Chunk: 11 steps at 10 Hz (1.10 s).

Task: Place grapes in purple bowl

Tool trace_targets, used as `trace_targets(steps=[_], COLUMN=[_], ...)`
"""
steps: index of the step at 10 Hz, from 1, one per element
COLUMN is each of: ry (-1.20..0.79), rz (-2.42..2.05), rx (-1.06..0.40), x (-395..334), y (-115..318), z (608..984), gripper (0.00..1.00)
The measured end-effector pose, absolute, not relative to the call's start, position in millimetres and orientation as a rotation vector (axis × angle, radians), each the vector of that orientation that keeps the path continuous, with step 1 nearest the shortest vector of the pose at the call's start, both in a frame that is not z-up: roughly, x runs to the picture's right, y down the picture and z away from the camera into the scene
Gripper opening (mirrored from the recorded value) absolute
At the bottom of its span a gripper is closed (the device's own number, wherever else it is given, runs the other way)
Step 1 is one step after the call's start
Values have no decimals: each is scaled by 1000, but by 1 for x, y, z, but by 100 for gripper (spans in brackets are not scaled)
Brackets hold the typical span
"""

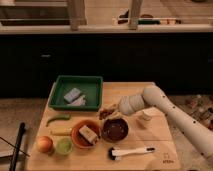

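Observation:
The purple bowl (115, 129) sits on the wooden table, right of the orange bowl (85, 134). The grapes (105, 112), a small dark reddish cluster, show just behind and left of the purple bowl's rim, at the tip of my arm. My gripper (113, 112) reaches in from the right and is right at the grapes, just above the purple bowl's far rim. The fingers show beyond the white arm.
A green tray (76, 93) with small items stands at the back left. An orange-yellow fruit (44, 144), a lime-green cup (63, 145) and a green bean (58, 119) lie at the left. A white brush (131, 151) lies in front; a small white cup (145, 116) is under the arm.

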State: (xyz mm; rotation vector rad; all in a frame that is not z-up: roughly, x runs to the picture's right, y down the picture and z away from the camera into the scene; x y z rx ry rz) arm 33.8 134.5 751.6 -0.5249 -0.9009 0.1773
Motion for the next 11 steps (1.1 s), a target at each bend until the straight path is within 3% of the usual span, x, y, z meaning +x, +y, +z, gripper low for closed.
trace_targets(steps=[7,11], ry=[-908,-922], rz=[186,171], rx=[-554,-578], x=[47,51], y=[164,177], z=[739,730], gripper=[1,39])
